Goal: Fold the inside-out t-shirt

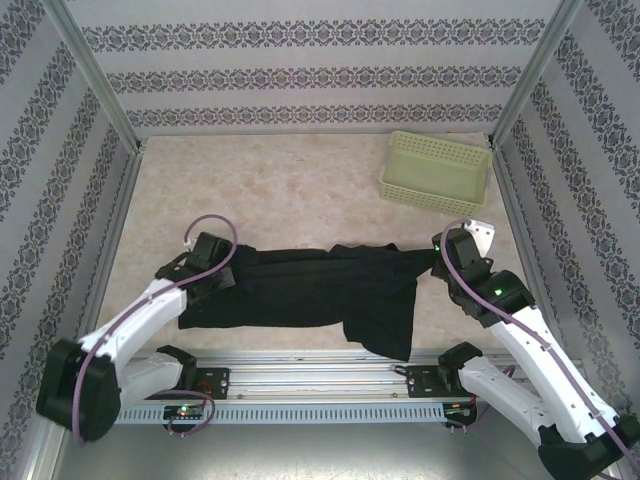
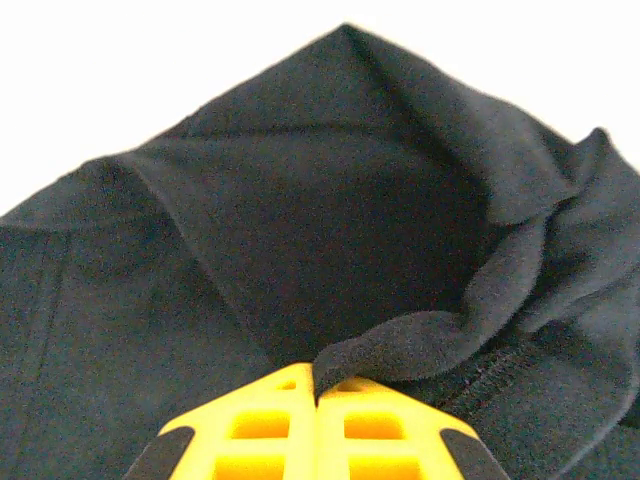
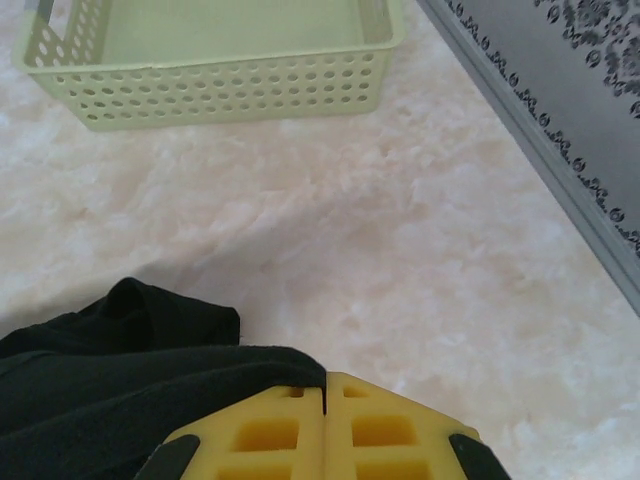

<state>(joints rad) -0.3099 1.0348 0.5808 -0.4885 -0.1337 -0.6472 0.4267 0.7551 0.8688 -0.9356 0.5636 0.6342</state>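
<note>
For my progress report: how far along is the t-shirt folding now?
Done: the left hand and right hand are each shut on an end of the t-shirt. In hand: it stretches between them, rumpled. Left: no neat fold shows yet, so all folding.

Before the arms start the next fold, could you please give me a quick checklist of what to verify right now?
1. Left tool shut on a fold of the t-shirt: ok.
2. Right tool shut on the shirt's edge: ok.
3. Shirt lying flat on the table: not ok, it is bunched and one flap drapes past the near edge.
4. Basket apart from the shirt: ok.
5. Which side faces out: cannot tell.
</note>
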